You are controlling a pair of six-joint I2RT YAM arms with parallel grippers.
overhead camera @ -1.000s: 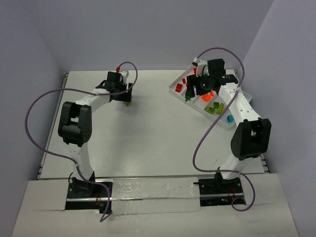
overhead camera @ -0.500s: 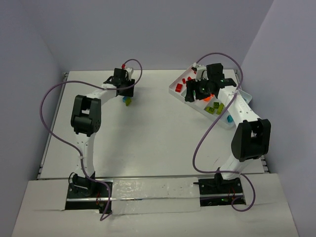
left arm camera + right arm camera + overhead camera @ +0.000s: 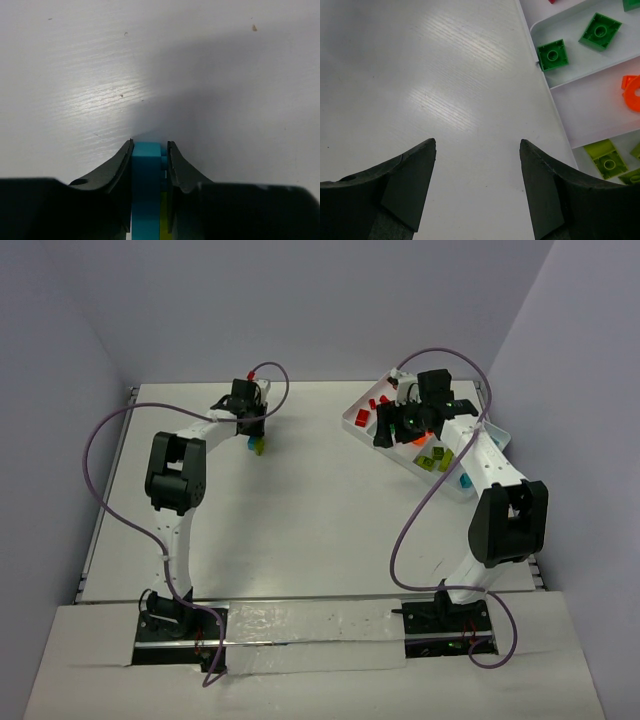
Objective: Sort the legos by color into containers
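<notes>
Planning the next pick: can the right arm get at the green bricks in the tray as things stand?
Probably yes: the right gripper is open and empty beside the tray, and the green bricks lie uncovered near its edge.

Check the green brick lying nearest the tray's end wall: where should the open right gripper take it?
From straight above. The green brick lies flat, hollow side up, one side nearly against the tray's end wall, so the jaws likely fit best across the two side faces that run away from that wall.
</notes>
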